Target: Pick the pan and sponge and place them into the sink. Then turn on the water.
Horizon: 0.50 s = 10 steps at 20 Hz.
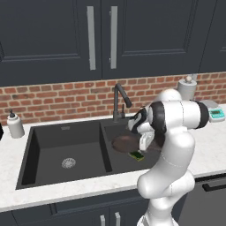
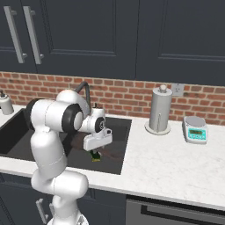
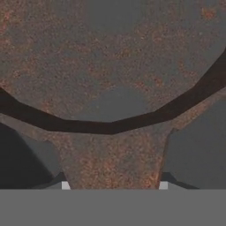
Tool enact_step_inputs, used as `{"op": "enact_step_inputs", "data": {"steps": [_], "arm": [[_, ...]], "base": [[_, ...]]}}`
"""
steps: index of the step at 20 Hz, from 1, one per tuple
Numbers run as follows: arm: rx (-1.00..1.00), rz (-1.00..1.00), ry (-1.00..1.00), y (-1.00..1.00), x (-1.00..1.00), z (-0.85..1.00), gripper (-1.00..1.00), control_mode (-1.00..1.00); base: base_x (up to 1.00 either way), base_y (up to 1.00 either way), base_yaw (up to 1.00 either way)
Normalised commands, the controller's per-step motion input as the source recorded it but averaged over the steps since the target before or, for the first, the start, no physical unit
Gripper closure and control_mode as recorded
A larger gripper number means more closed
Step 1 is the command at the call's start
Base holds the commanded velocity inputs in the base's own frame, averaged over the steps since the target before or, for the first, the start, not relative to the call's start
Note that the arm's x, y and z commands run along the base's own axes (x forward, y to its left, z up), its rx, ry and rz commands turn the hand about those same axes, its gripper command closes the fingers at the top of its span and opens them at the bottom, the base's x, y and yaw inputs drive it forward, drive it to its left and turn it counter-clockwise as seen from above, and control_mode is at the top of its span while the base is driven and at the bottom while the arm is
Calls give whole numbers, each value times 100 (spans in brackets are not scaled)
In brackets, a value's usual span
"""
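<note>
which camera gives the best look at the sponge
The left base view: the sponge lies in the sink's right basin beside the pan. The right base view catches just a sliver under the hand.

one sink [image 1: 26, 163] with two basins, and one silver drain [image 1: 68, 163] in sight in the left basin. one faucet [image 1: 119, 100]. one pan [image 1: 126, 143]. one sponge [image 1: 137, 155]. one soap bottle [image 1: 15, 124]. one paper towel holder [image 2: 160, 110]. one kitchen scale [image 2: 195, 129]. one wall outlet [image 2: 177, 89]. two long cabinet handles [image 1: 91, 37] on the upper doors. one robot arm [image 1: 170, 150].
</note>
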Motion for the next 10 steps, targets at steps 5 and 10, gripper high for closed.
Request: {"op": "enact_step_inputs", "data": {"steps": [5, 10], "arm": [[0, -2, 0, 5, 13, -37, 100, -100], [0, -3, 0, 0, 22, -43, 100, -100]], "base": [[0, 0, 0], [0, 0, 0]]}}
